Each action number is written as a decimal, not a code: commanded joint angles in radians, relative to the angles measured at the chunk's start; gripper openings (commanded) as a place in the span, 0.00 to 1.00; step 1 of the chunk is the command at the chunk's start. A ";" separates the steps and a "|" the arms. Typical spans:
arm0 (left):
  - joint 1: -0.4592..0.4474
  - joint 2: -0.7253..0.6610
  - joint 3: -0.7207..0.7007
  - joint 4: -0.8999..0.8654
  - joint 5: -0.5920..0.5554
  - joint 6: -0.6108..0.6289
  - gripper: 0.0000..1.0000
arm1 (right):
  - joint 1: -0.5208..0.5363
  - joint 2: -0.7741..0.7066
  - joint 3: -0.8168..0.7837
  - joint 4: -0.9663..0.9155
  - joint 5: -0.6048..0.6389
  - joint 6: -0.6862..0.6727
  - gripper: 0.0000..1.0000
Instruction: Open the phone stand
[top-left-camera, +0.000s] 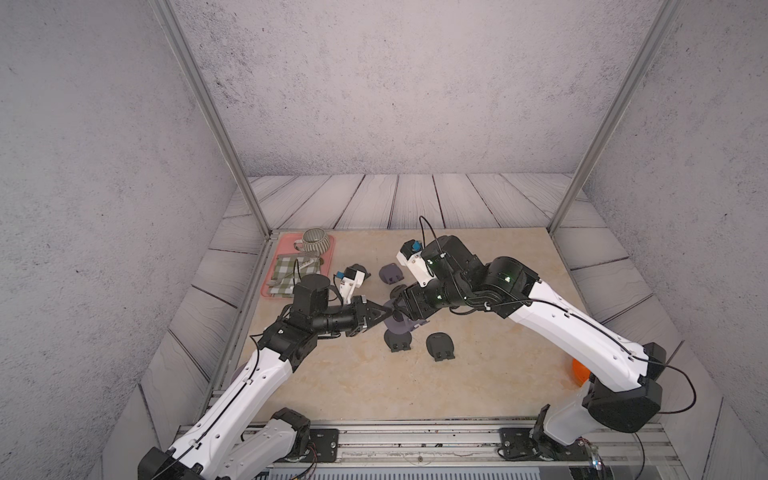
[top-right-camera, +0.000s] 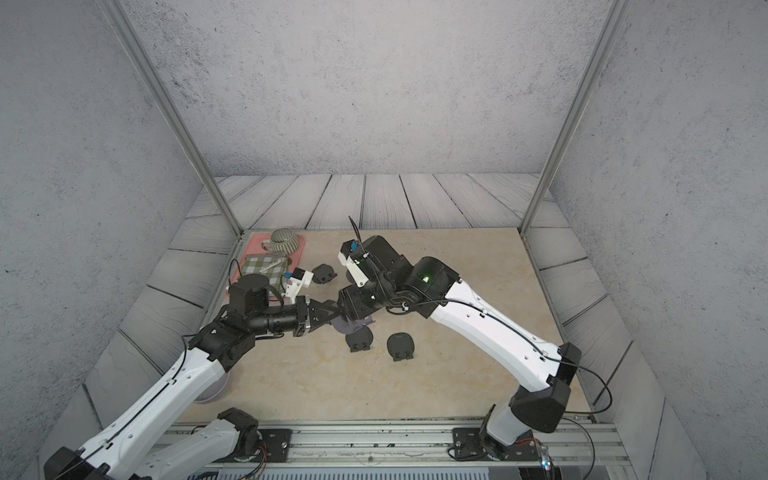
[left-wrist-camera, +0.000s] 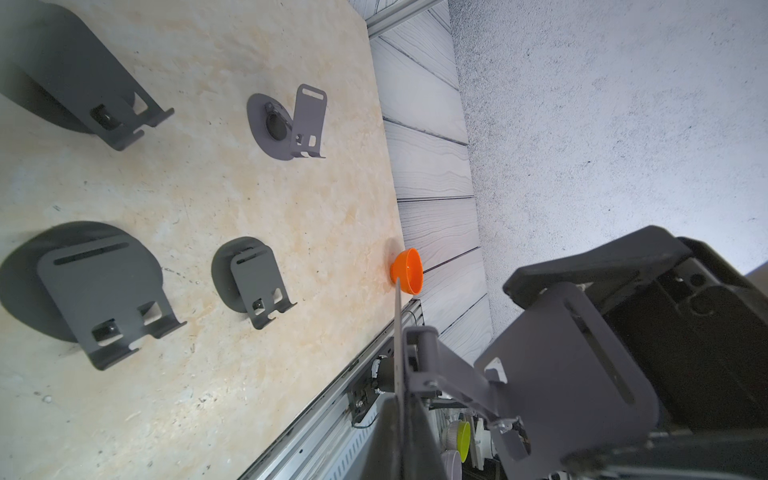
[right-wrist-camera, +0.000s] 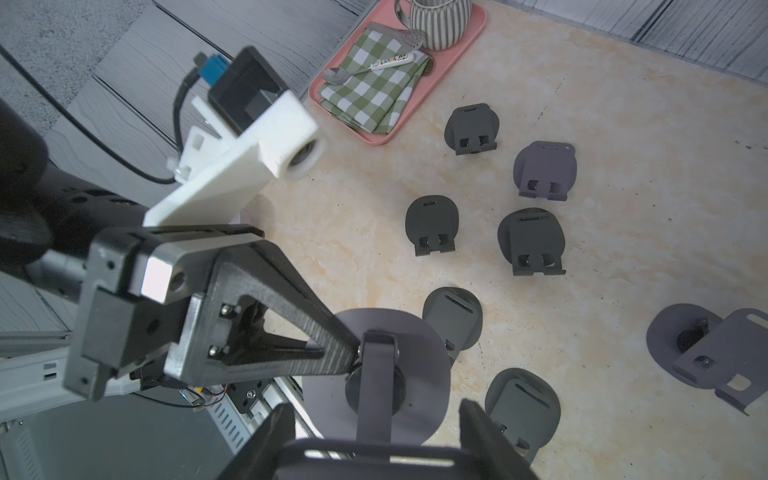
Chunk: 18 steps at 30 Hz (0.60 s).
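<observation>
A dark grey phone stand (top-left-camera: 400, 323) (top-right-camera: 354, 323) hangs above the table's middle, between my two grippers. My left gripper (top-left-camera: 377, 311) (top-right-camera: 329, 311) (left-wrist-camera: 398, 415) is shut on the rim of its round base (right-wrist-camera: 411, 345), which shows edge-on in the left wrist view. My right gripper (top-left-camera: 400, 302) (top-right-camera: 344, 304) (right-wrist-camera: 376, 409) is shut across the stand's slotted holder plate (left-wrist-camera: 573, 365) (right-wrist-camera: 374, 461). The hinged arm (left-wrist-camera: 451, 370) (right-wrist-camera: 376, 386) joins base and plate, and the plate stands swung away from the base.
Several folded stands lie on the table (top-left-camera: 340, 386), among them two (top-left-camera: 400, 340) (top-left-camera: 440, 345) just below the grippers. One opened stand (left-wrist-camera: 291, 124) (right-wrist-camera: 706, 357) sits apart. A pink tray (top-left-camera: 266, 293) with a checked cloth (top-left-camera: 291, 270) and striped mug (top-left-camera: 318, 241) is at the back left. An orange bowl (top-left-camera: 579, 372) is at the right edge.
</observation>
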 joint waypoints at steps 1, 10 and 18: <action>0.060 0.034 -0.078 -0.186 -0.168 -0.015 0.00 | -0.015 -0.142 0.029 -0.030 0.077 -0.004 0.56; 0.066 0.045 -0.095 -0.157 -0.159 -0.040 0.00 | -0.010 -0.156 0.014 -0.002 0.104 -0.022 0.56; 0.066 0.060 -0.044 -0.187 -0.157 0.012 0.00 | -0.010 -0.100 0.042 -0.021 0.107 -0.051 0.57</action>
